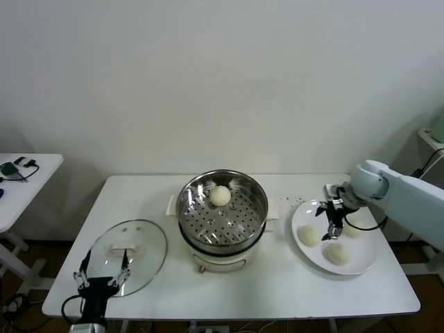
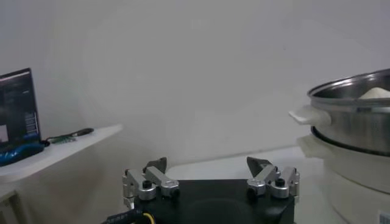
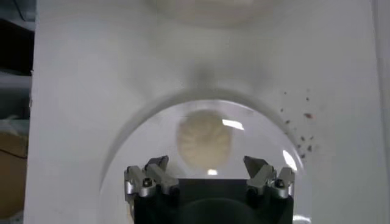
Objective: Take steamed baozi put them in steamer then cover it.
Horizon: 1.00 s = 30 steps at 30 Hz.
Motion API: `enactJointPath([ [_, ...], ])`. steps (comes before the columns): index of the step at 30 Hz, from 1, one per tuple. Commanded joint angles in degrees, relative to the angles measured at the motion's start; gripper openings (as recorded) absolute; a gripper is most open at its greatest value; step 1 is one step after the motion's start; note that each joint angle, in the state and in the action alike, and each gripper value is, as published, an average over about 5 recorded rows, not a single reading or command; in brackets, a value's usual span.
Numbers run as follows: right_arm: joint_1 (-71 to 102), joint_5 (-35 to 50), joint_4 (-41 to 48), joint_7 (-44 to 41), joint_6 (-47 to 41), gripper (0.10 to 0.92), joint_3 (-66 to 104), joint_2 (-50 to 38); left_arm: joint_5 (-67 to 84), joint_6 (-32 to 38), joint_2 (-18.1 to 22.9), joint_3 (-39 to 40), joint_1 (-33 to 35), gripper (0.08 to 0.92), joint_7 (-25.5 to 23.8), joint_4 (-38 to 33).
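Right now the right tool (image 1: 331, 223) hangs over the white plate (image 1: 364, 262) near the right edge of the white surface (image 1: 139, 201), its fingers (image 3: 156, 168) spread with nothing between them. Three steamed baozi lie on that plate; one baozi (image 3: 204, 136) sits just beyond the spread fingertips in the right wrist view, not touched. A fourth baozi (image 1: 220, 195) rests on the perforated floor of the steamer (image 1: 222, 215), toward its far side, in the middle of the surface. The glass cover (image 1: 128, 248) lies flat near the front left corner. The left tool (image 1: 103, 277) waits at the front edge just beside the cover, its fingers (image 2: 153, 169) also spread and empty.
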State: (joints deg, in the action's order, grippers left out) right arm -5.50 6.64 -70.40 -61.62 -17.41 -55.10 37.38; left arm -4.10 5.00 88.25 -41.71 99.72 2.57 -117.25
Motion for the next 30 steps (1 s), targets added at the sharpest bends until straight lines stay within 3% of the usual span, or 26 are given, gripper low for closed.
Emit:
enactJointPath([
  [1,6.07,-1.15,7.27,-0.79,0.48,0.823,4.33,5.01,-0.15,0.19,0.20,0.03,0.19,0.823,0.05,0.46],
  [18,5.50,-3.56,13.86,-1.99,4.24,0.819,4.60,9.24,-0.57,0.19,0.51,0.06,-0.06,0.823,0.09,0.79],
  [30,4.79,-3.24,13.62,-2.48,4.89,0.651,5.11,8.99,-0.80,0.31,0.75,0.15,0.11,0.823,0.15,0.70],
])
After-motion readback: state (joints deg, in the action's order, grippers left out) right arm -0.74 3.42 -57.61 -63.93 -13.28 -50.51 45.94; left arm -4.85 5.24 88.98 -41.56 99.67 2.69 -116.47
